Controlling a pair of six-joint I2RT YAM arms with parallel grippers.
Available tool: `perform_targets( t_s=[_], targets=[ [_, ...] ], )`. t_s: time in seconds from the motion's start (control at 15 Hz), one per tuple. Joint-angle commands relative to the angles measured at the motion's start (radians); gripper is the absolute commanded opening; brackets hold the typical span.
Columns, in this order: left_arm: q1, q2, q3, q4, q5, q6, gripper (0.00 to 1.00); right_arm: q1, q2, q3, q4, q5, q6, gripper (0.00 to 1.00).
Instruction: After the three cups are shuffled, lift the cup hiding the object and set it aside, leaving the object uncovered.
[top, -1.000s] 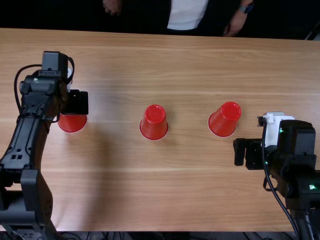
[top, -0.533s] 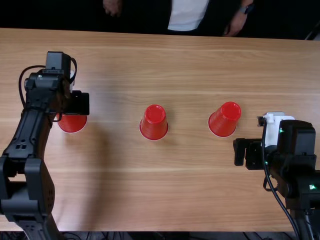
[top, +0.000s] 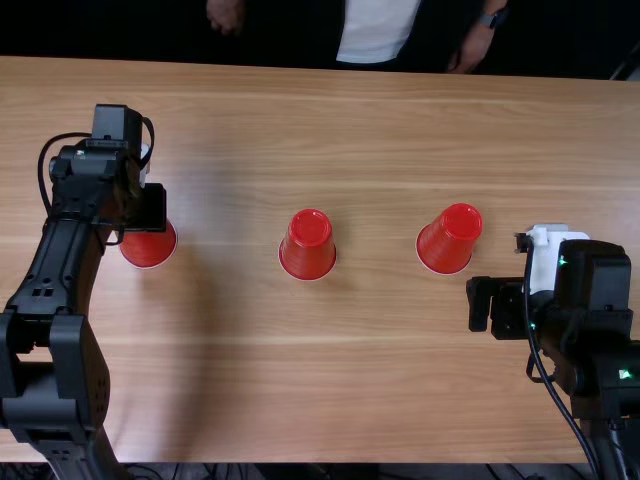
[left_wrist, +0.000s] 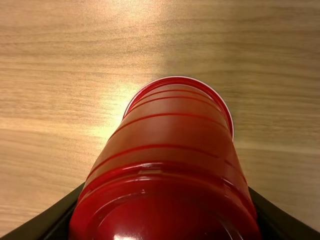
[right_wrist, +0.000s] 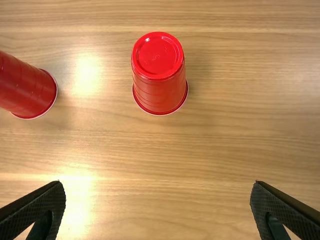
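Three red cups stand upside down in a row on the wooden table (top: 360, 130). My left gripper (top: 146, 220) is over the left cup (top: 150, 248), shut on it near its base end. In the left wrist view that cup (left_wrist: 170, 160) bulges between my fingers (left_wrist: 55, 225), its rim low against the wood; I cannot tell if it is lifted. The middle cup (top: 308, 243) and right cup (top: 450, 238) stand untouched. My right gripper (top: 482, 305) stays open, near the right cup (right_wrist: 159, 75) and on its near-right side, with the middle cup (right_wrist: 25, 92) farther off. No hidden object shows.
Bare wood lies in front of and behind the cup row. The table's far edge (top: 320, 66) runs along the back. The right arm's body (top: 585, 310) fills the near right corner.
My left gripper's fingers have drawn in around the left cup, and the cup has shifted slightly to the right. The right arm and the other two cups have not moved.
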Motion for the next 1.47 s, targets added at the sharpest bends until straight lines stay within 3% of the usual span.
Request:
perform_targets(
  t_s=[0.0,0.47,0.73,0.93,1.4],
  targets=[
    [0.009,-0.014,0.034,-0.007,-0.005,-0.009,0.22,0.004,0.006,-0.004,-0.002,-0.007,-0.001,1.00],
    [0.015,-0.246,0.074,-0.094,-0.007,-0.011,0.23,0.007,0.028,-0.010,-0.002,-0.007,-0.001,1.00],
    [0.165,-0.298,0.072,-0.096,-0.013,-0.011,0.24,0.010,0.028,-0.010,-0.002,-0.007,-0.001,1.00],
    [0.265,-0.301,0.063,-0.094,-0.013,-0.009,0.36,0.010,0.028,-0.010,-0.002,-0.007,-0.001,1.00],
    [0.334,-0.280,-0.141,-0.053,-0.015,0.004,0.46,0.010,0.028,-0.027,-0.002,-0.007,-0.001,1.00]
  ],
)
